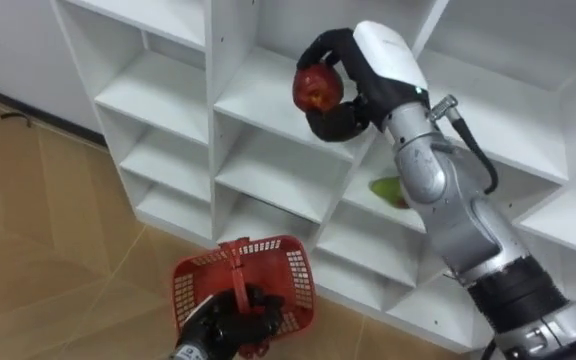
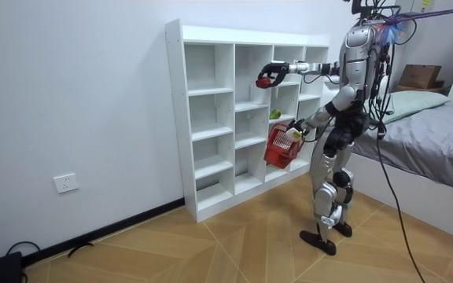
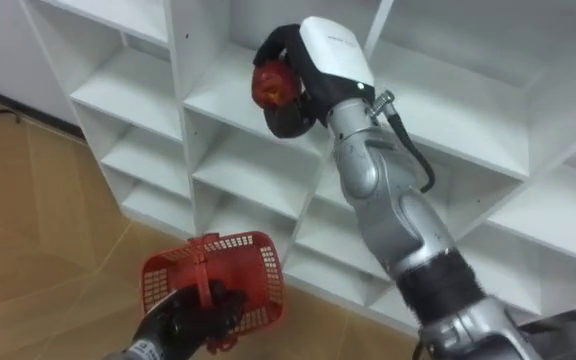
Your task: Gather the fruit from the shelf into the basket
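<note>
**Item 1, right hand** (image 1: 373, 65): we log it raised in front of the white shelf unit (image 1: 163, 90), fingers and thumb curled tight round a red apple (image 1: 317, 88). The apple sits wholly in this grasp, clear of the shelf board just behind the hand. We judge it is held free like this so it can go down to the basket.

**Item 2, left hand** (image 1: 230, 325): low, well below the right hand, closed on the upright handle of a red basket (image 1: 298, 285). We take it that the basket is held mouth up, out from the shelves, as a landing place for the apple.

**Item 3, green fruit** (image 1: 390, 190): lying on a shelf below the right hand, partly hidden behind that arm. It is not yet collected, so we count it as pending.

**Item 4, stance:** in the room view we note the robot standing upright before the shelf unit, with a bed (image 2: 431, 141) behind it
</note>
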Controlling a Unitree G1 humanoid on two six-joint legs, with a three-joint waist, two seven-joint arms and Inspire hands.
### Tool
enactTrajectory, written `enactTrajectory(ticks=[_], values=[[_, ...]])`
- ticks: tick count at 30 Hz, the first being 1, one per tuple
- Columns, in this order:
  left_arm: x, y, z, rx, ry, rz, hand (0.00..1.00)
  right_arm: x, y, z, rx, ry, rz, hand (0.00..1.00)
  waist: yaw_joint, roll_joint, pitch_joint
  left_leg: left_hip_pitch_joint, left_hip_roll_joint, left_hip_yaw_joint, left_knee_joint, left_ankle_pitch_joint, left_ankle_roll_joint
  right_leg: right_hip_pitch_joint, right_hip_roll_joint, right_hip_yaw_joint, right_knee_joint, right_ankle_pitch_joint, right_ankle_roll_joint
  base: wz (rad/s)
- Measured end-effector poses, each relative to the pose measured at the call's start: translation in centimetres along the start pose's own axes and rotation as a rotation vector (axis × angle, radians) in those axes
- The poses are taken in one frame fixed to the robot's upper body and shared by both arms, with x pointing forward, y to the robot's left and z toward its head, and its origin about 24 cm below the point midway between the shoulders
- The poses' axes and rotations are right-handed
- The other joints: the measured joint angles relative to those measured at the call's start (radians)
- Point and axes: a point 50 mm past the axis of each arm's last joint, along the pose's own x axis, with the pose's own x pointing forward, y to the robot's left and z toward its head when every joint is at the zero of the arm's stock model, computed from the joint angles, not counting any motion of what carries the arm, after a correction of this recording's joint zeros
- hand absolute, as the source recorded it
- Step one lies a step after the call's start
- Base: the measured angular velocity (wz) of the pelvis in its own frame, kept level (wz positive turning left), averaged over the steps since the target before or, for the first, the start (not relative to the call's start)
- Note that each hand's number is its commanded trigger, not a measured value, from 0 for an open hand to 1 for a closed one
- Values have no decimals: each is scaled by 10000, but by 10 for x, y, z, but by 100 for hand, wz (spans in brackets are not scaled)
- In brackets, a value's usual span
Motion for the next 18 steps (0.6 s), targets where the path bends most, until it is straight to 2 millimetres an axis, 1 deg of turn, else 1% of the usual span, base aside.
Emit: enactTrajectory(ticks=[2,3,5,8,14,18], values=[[1,-2,4,54,-160,24,100,-5,6,-5,176,182,216,100,-57,68,31,28,-3,13,-15,-2,3,5,-2,42,-1,4,7,-4],[1,-3,5,62,-209,21,100,-6,7,-6,197,239,274,100,-62,94,32,19,-3,24,-13,-2,3,-8,-2,50,1,5,8,-4],[2,-4,8,83,-306,45,100,-13,16,-12,320,504,530,100,-118,263,15,-18,-4,34,3,-2,4,-32,-6,61,4,9,13,0],[3,-6,8,52,-338,125,100,-21,26,-17,515,766,888,100,-236,434,11,-31,7,51,-11,0,2,-51,4,66,4,9,12,0],[6,-10,13,56,-505,199,100,-29,36,-22,810,1071,1176,100,-342,456,-3,-22,41,153,-50,1,-2,-99,22,132,3,10,10,-3],[8,-12,18,101,-616,122,100,-38,43,-28,946,1331,1396,100,-303,473,-14,78,38,175,-50,1,-1,-15,16,164,0,11,11,-1]])
